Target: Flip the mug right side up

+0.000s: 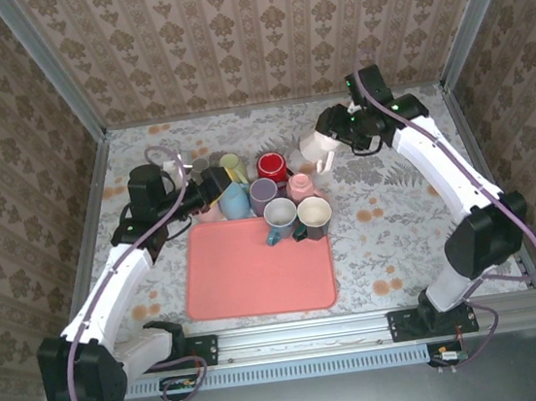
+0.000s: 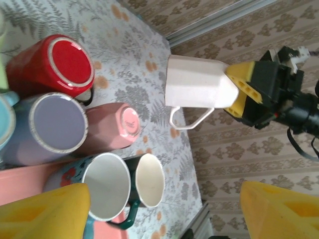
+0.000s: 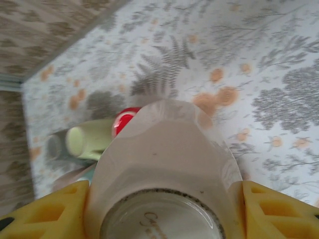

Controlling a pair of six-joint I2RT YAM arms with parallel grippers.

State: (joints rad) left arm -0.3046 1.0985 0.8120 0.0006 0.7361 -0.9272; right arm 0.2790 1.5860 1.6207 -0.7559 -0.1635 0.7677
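Your left gripper [image 1: 215, 185] hangs spread wide and empty beside the mug cluster [image 1: 273, 200]. To their right, your right gripper [image 1: 340, 136] is clamped on the base of the white mug [image 1: 318, 143], lifted above the far table [image 1: 397, 214]. The cursive script [image 3: 158, 222] on that base is too blurred to read. The mug's long axis is steeply tilted, mouth pointing down and left, handle [image 2: 189, 119] hanging down.

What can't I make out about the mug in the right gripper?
- Inside of the white mug: the right wrist view faces its base; the left wrist view shows it side-on.
- Its base lettering: cut off by the right wrist view's bottom edge, blurred.
- The red mug: mostly hidden behind the white mug there.
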